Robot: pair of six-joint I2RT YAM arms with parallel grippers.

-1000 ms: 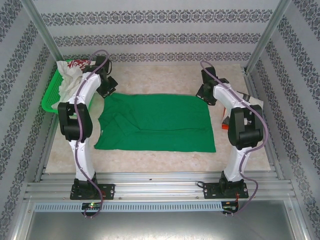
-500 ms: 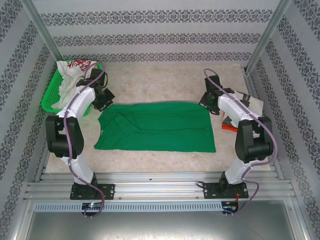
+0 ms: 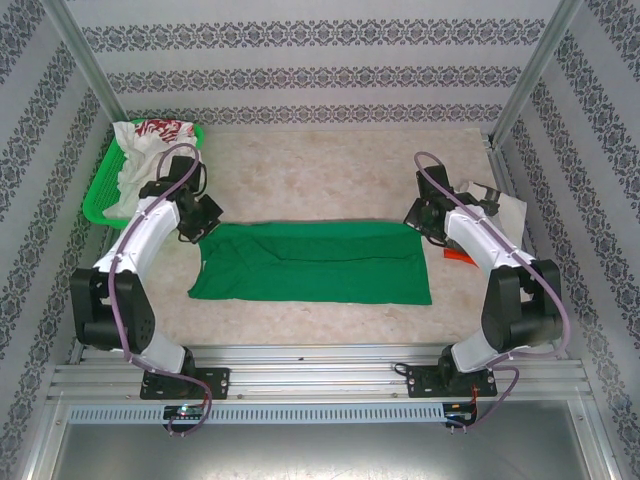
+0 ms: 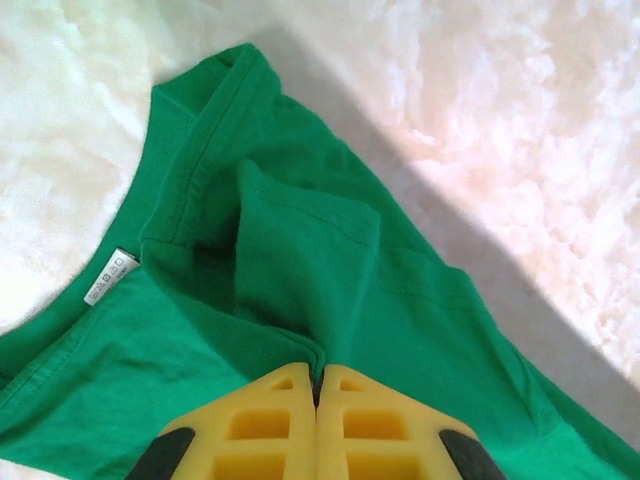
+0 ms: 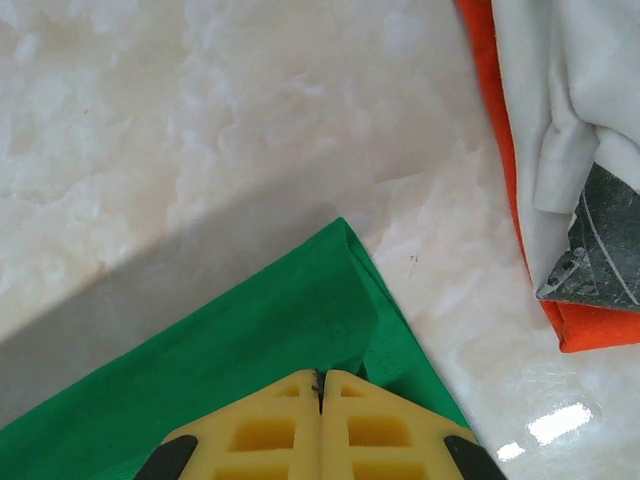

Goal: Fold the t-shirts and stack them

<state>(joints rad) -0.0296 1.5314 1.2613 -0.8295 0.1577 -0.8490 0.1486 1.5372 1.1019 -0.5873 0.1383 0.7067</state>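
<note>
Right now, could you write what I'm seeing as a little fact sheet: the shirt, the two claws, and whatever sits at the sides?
Green shirt: lying across the middle of the table
Left gripper: shut, pinching the shirt near its collar
Right gripper: shut, pinching the shirt's far right corner
Basket: green, far left, holding white shirts, one with red print
Right edge: white cloth on an orange thing, apart from the green shirt
</note>
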